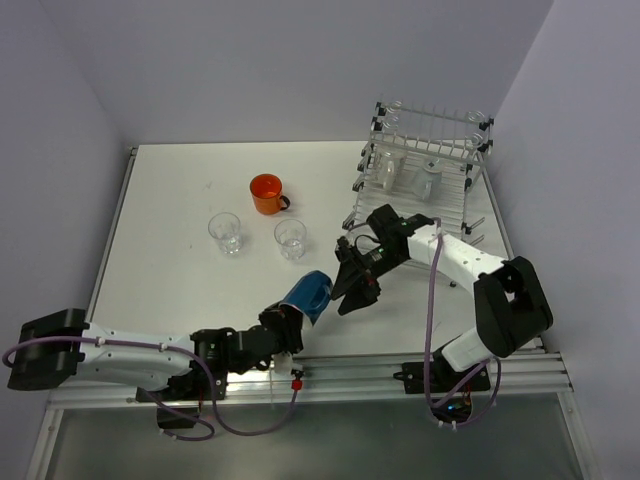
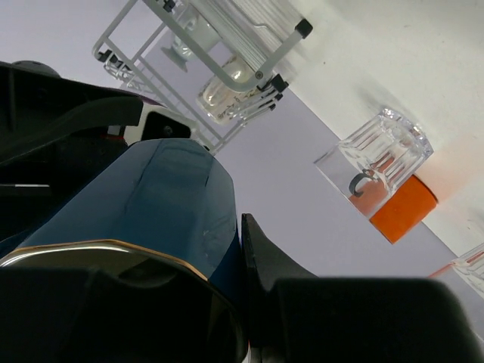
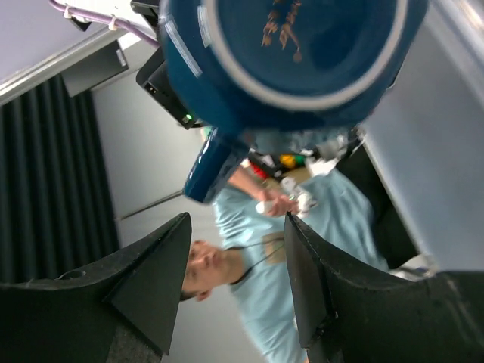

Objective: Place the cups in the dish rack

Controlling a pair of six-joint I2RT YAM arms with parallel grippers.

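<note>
Item: 1 blue mug (image 1: 308, 294), near centre, clenched in the left gripper (image 1: 292, 320), long axis tilted up and rightward. Right gripper (image 1: 352, 290): jaws spread, just right of the mug, nearer the dish rack (image 1: 432, 112) at far right.

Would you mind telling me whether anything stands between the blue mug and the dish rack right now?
Only the right claw and its arm: they lie on the straight line from the blue mug, held by the left claw, to the dish rack. No cup stands between.
</note>
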